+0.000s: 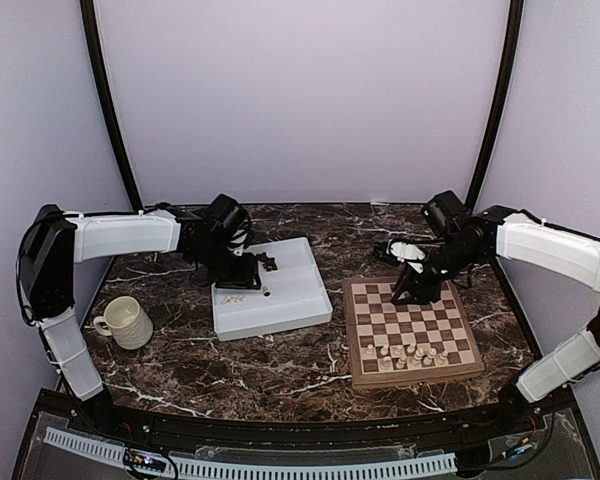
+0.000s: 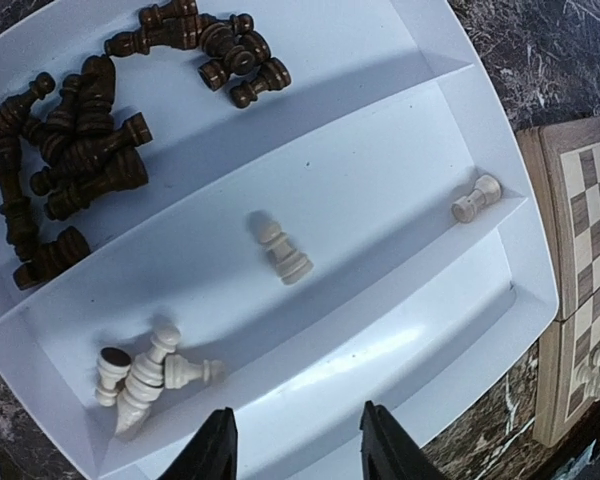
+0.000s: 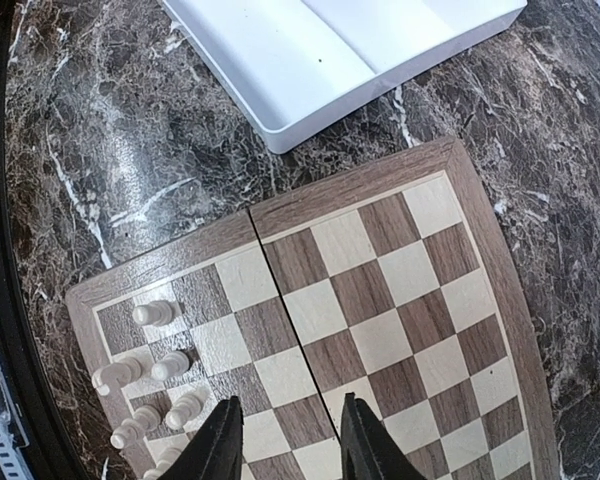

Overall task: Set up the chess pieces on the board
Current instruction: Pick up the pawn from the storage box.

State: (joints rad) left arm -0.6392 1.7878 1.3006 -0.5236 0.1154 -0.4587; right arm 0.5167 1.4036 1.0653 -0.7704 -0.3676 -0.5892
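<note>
Left gripper [image 2: 292,440] hovers over the white tray [image 2: 460,330], jaws apart, nothing between them. Dark brown pieces [image 2: 80,150] are heaped in its upper-left compartment; loose cream pieces [image 2: 145,375] lie scattered in the middle one. Right gripper [image 3: 285,435], jaws parted and empty, hangs over the board [image 3: 380,300], where standing cream pieces [image 3: 155,365] cluster at lower left.

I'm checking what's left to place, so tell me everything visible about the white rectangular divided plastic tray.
The white rectangular divided tray looks like glossy plastic, ridged into three compartments. It lies flat on the dark marble table, left of the wooden chessboard. One compartment holds heaped dark brown chess pieces, the middle a few cream pieces. The open left gripper hangs over the middle one.
</note>
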